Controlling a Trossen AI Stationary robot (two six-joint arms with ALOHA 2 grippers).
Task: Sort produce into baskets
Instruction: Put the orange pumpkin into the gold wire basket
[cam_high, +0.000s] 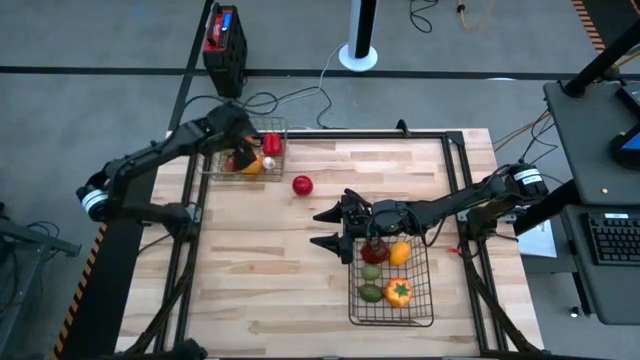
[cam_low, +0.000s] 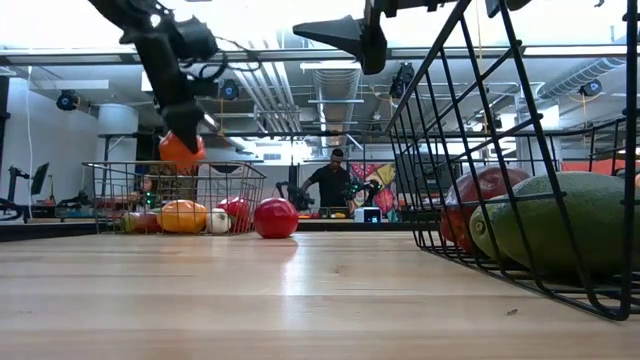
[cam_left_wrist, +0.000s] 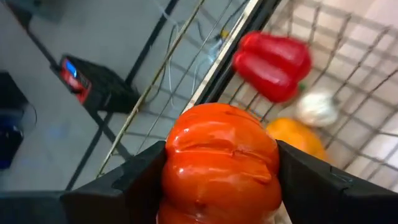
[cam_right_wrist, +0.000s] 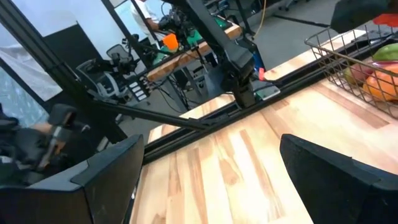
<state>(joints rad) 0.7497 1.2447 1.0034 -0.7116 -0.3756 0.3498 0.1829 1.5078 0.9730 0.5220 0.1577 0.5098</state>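
Note:
My left gripper (cam_high: 240, 157) hangs over the smaller basket (cam_high: 283, 126) at the table's far left corner, shut on a ribbed orange-red tomato (cam_left_wrist: 217, 158); the low view shows the tomato (cam_low: 181, 152) above the basket's rim. In this basket lie a red pepper (cam_left_wrist: 273, 65), a white garlic (cam_left_wrist: 317, 109) and an orange fruit (cam_left_wrist: 298, 137). A round red fruit (cam_high: 302, 184) rests on the bare table. My right gripper (cam_high: 335, 227) is held open and level above the table, at the far end of the larger basket (cam_high: 425, 300), with nothing between its fingers. My left gripper pinches the tomato between its two fingers, one finger (cam_left_wrist: 140, 180) on each of two opposite sides (cam_left_wrist: 171, 168). The fingers slant down from the table's left side. The tomato is lifted clear, above the smaller basket.
The larger basket holds a red piece (cam_high: 375, 252), an orange one (cam_high: 399, 253), two green ones (cam_high: 371, 272) and an orange tomato-like piece (cam_high: 398, 291). Bare wood lies between the baskets. A black frame rail (cam_high: 460, 170) edges the table.

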